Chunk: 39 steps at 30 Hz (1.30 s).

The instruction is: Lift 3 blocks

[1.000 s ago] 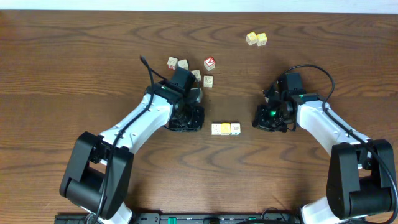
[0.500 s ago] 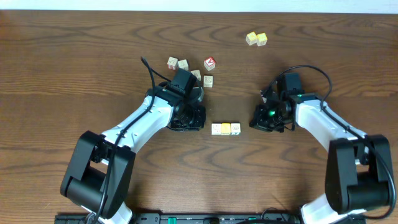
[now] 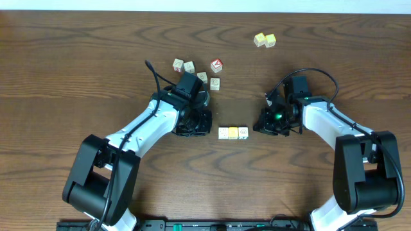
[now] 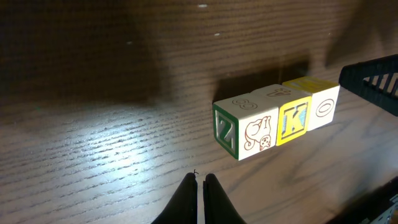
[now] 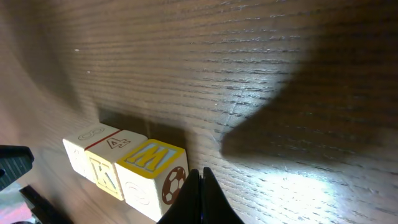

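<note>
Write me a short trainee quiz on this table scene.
1. True or false: the three blocks lie in one touching row.
2. The left gripper is: A) open; B) shut on a block; C) shut, holding nothing.
3. In the left wrist view, which letter shows on the yellow-bordered face of the middle block?
Key: 1 true; 2 C; 3 K.
</note>
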### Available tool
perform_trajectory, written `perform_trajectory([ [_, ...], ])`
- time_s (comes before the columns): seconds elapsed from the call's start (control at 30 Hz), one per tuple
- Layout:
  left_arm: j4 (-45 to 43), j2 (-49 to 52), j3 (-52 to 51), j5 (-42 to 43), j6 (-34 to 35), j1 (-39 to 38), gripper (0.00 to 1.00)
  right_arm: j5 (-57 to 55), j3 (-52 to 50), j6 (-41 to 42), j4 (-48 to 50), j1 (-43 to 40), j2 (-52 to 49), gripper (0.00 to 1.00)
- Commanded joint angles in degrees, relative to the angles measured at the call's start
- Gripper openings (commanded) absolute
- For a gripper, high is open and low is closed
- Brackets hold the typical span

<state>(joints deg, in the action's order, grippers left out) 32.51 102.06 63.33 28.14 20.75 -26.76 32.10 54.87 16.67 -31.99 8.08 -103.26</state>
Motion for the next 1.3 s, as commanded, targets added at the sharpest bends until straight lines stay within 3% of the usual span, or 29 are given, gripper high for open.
perform_trajectory([
  [0.0,-0.11,2.05,-0.5,-0.72,0.55,-0.07,0.07,1.66,-0.24,-1.27,0.11,0.28,-0.96,0.01],
  [1.27,-2.16,5.2,-0.5,1.9,0.98,-1.73,0.07,2.95,-0.35,-1.27,-1.62,1.79,-0.96,0.01],
])
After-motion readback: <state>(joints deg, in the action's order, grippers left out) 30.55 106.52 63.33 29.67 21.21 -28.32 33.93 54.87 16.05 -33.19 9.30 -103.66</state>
